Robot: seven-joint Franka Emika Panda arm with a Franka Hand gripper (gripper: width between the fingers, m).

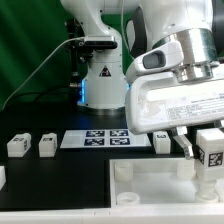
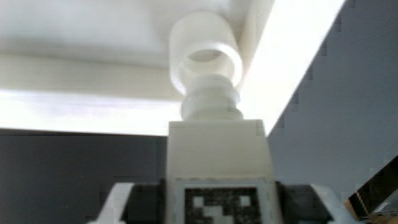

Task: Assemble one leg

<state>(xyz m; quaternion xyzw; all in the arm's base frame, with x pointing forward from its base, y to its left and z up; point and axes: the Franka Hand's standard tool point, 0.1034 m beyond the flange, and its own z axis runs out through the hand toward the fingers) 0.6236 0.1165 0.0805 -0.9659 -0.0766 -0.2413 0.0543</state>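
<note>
My gripper (image 1: 203,150) is shut on a white leg (image 1: 209,152) with a black-and-white tag, holding it upright over the large white panel (image 1: 150,185) at its corner on the exterior view's right. In the wrist view the leg (image 2: 217,150) sits between the fingers (image 2: 134,200), tag facing the camera. Its narrower threaded end points at a round corner socket (image 2: 210,52) of the panel (image 2: 80,100). I cannot tell whether the end touches the socket. Two more legs (image 1: 18,145) (image 1: 47,145) lie on the table at the exterior view's left.
The marker board (image 1: 98,138) lies behind the panel. A further leg (image 1: 161,141) lies by its right end, and a white part (image 1: 2,177) shows at the left edge. The arm's base (image 1: 100,75) stands at the back.
</note>
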